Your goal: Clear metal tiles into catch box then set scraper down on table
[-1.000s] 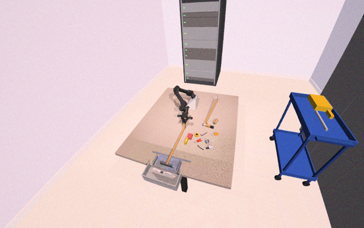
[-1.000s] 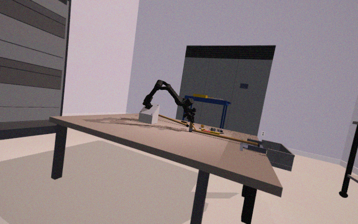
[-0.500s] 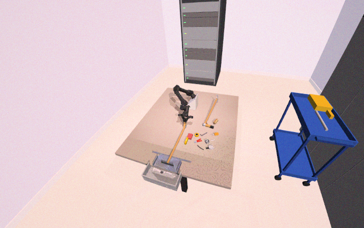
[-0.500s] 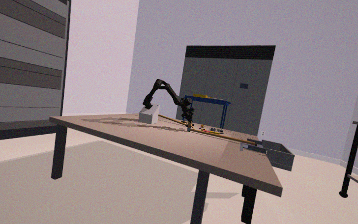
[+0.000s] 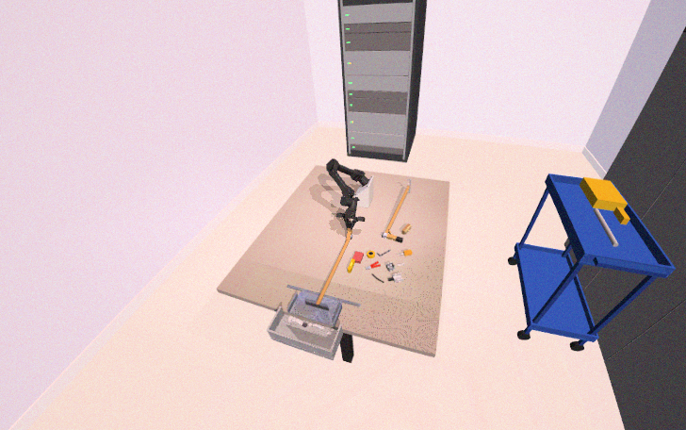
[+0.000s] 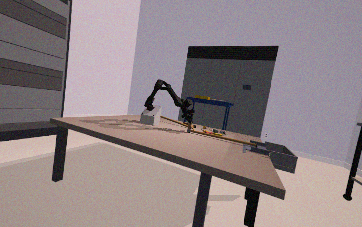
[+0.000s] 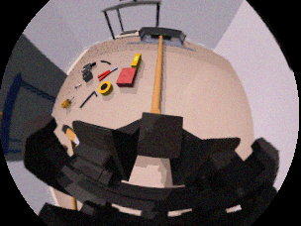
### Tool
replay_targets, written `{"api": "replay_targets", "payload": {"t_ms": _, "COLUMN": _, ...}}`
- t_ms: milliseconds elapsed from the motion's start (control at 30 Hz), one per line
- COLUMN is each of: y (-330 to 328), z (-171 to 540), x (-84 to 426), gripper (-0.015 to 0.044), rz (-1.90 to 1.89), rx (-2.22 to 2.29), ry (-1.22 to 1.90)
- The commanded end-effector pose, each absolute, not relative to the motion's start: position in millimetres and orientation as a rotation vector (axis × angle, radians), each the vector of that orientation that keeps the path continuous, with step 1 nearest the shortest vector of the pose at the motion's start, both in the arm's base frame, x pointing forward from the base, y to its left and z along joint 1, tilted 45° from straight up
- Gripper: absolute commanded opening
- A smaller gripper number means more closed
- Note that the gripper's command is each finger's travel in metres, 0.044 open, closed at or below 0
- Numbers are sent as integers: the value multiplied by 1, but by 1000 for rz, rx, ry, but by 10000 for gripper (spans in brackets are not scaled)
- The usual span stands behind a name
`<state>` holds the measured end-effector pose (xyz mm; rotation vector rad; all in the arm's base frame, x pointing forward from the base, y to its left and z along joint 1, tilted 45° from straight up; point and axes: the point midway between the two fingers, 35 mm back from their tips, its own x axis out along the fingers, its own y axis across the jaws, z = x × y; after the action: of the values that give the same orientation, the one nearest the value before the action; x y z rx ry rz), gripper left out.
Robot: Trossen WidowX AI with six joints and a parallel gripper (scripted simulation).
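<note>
My gripper (image 5: pixel 350 226) (image 6: pixel 189 121) (image 7: pixel 156 121) is shut on the near end of the long scraper, low above the table. The scraper (image 5: pixel 334 267) (image 6: pixel 221 137) (image 7: pixel 157 79) has a long wooden handle reaching to the steel bench plate (image 5: pixel 302 298) at the table's far end. Its dark blade (image 5: pixel 317 304) is over the plate. The grey catch box (image 5: pixel 302 344) (image 6: pixel 283 162) adjoins the plate's far end. Pale patches and a small dark piece (image 5: pixel 304 324) show along the side of the box next to the plate. I cannot make out separate tiles on the plate.
Beside the scraper lie a red block (image 5: pixel 358 256) (image 7: pixel 127 76), a yellow tool (image 5: pixel 351 265) (image 7: pixel 136 60), a tape measure (image 5: pixel 370 254) (image 7: pixel 105 88) and several small tools. Another long wooden-handled tool (image 5: pixel 398 207) lies beside the arm. A blue cart (image 5: pixel 562 217) stands off the table.
</note>
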<state>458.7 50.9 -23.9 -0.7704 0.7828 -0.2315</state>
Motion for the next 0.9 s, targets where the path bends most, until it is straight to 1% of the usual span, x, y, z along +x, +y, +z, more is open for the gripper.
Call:
{"api": "replay_targets", "payload": {"t_ms": 0, "y": 55, "z": -21, "x": 454, "gripper": 0, "rz": -228, "rx": -770, "ry": 772}}
{"api": "replay_targets", "payload": {"t_ms": 867, "y": 49, "z": -22, "x": 421, "gripper": 0, "rz": -227, "rx": -770, "ry": 770}}
